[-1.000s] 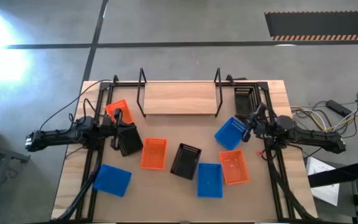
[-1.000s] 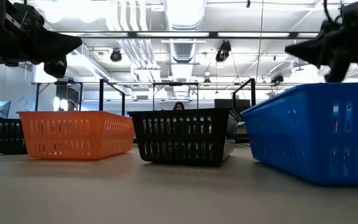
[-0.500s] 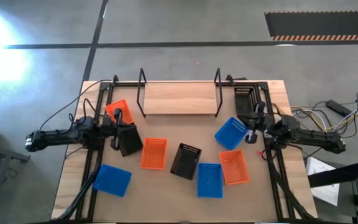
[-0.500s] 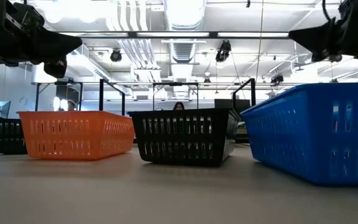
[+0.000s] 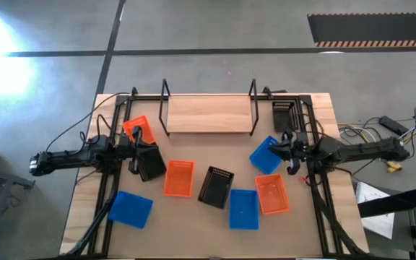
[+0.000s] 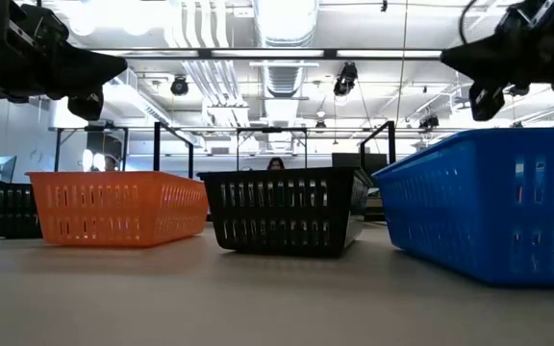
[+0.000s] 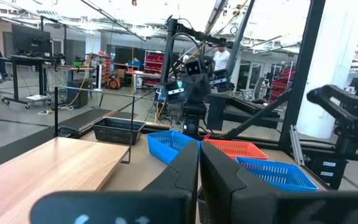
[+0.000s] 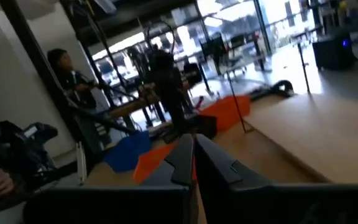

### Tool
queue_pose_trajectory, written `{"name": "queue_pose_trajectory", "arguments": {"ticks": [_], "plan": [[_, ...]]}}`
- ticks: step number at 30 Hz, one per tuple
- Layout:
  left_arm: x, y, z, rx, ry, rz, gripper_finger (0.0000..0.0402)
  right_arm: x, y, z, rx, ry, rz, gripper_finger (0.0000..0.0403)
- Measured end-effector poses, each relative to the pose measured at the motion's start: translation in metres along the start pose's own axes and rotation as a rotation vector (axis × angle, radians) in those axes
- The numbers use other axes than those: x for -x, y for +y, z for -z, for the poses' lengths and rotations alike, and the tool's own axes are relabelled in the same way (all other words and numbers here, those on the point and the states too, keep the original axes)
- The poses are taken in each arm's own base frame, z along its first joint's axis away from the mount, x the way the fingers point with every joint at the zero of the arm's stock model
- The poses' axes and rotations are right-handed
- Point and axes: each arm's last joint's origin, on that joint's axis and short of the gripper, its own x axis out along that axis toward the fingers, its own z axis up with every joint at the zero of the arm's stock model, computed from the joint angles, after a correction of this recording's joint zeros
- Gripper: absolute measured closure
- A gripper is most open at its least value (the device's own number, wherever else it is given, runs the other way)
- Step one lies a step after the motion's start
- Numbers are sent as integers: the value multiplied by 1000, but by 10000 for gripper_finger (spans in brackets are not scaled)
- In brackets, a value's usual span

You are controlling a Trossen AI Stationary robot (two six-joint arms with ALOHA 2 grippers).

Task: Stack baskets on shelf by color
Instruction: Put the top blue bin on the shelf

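Nothing is stacked yet, every basket sits on the table (image 5: 85, 195) and the shelf (image 5: 208, 113) is bare: a pale wood plank in a thin black wire frame with upright loops at both ends.

The right gripper (image 5: 289, 146) has its fingers pressed together, gripping nothing. A blue basket (image 5: 268, 154) lies tilted right at the fingertips, an orange basket (image 5: 271, 194) just beyond them toward the front edge, and a black basket (image 5: 284, 114) back by the shelf's end.

The left gripper (image 5: 134, 139) also has its fingers closed together on nothing. There's an orange one (image 5: 136, 128) on the shelf side of the fingers and a black one (image 5: 150, 161) on the other side; can't tell if either touches.

In the middle: another orange basket (image 5: 178, 178), a black one (image 5: 215, 186), a blue one (image 5: 243, 209), and a lone blue one (image 5: 131, 208) near the front left.

All are plastic rectangular bins with slotted walls, and every one I can see into is empty.
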Motion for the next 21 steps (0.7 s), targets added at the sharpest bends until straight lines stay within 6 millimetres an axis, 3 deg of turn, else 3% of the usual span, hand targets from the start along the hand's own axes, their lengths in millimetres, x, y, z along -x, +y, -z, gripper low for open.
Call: {"name": "queue_pose_trajectory", "arguments": {"ticks": [4, 13, 21], "plan": [[0, 0, 0, 0, 0, 0, 402, -22, 14, 0, 21, 201, 93, 394], [0, 0, 0, 2, 4, -6, 402, -53, 32, -21, -28, 792, 541, 388], [0, 1, 0, 1, 2, -21, 402, -99, 49, -23, -51, 1004, 621, 288]]}}
